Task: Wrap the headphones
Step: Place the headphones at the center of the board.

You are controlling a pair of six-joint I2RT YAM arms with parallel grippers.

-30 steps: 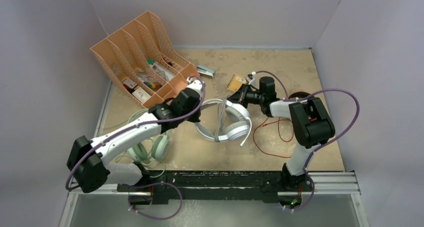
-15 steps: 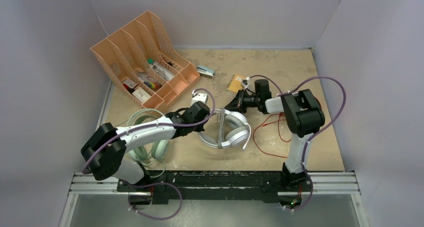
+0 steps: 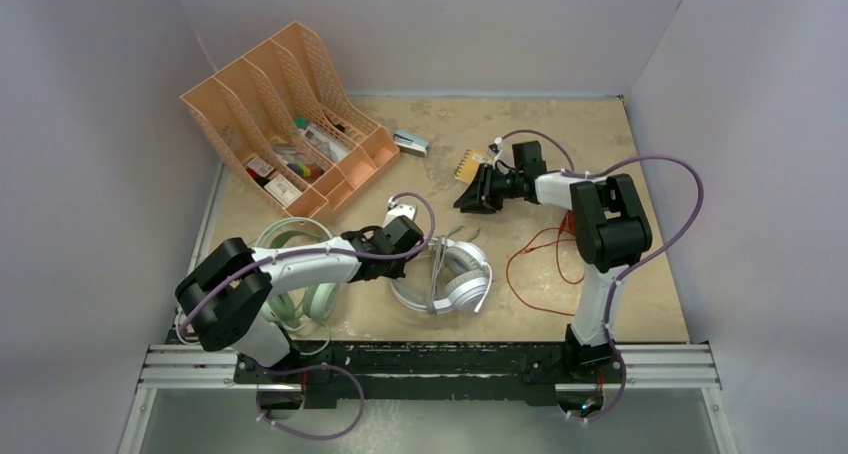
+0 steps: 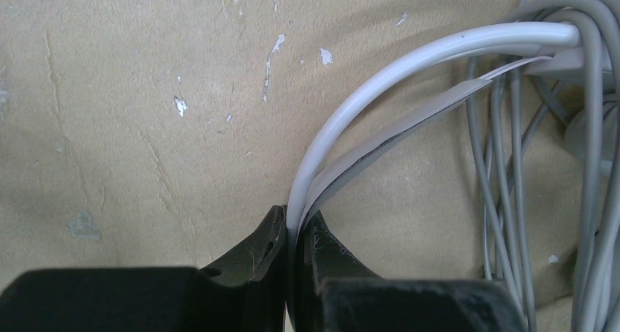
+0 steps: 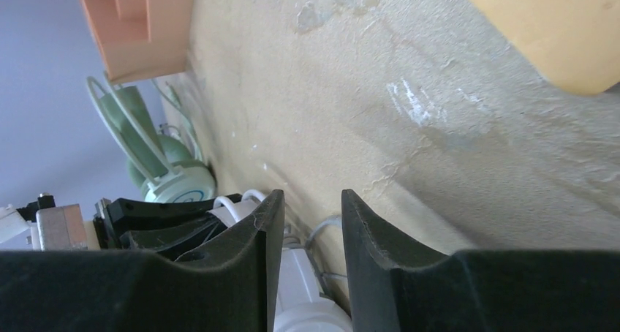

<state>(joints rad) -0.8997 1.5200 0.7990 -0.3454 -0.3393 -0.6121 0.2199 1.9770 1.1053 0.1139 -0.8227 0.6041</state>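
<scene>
The white headphones (image 3: 445, 279) lie on the table with their grey cord (image 4: 504, 164) looped around the headband (image 4: 380, 76). My left gripper (image 3: 405, 239) is shut on that white headband, which runs up between its jaws (image 4: 298, 226). My right gripper (image 3: 470, 196) hovers farther back, open, with nothing between its fingers (image 5: 313, 197); the white headphones (image 5: 307, 295) show behind them. The mint-green headphones (image 3: 300, 294) lie partly under my left arm. A red cord (image 3: 535, 264) loops loose on the table beside my right arm; its headset is mostly hidden.
An orange file organizer (image 3: 285, 114) with small items stands at the back left. A blue-grey stapler-like object (image 3: 410, 142) and a yellow spiral notepad (image 3: 470, 164) lie at the back. Walls close in on three sides.
My left gripper has pulled the white headphones toward the near edge. My right gripper has opened, come off the headphones and sunk toward the table.
</scene>
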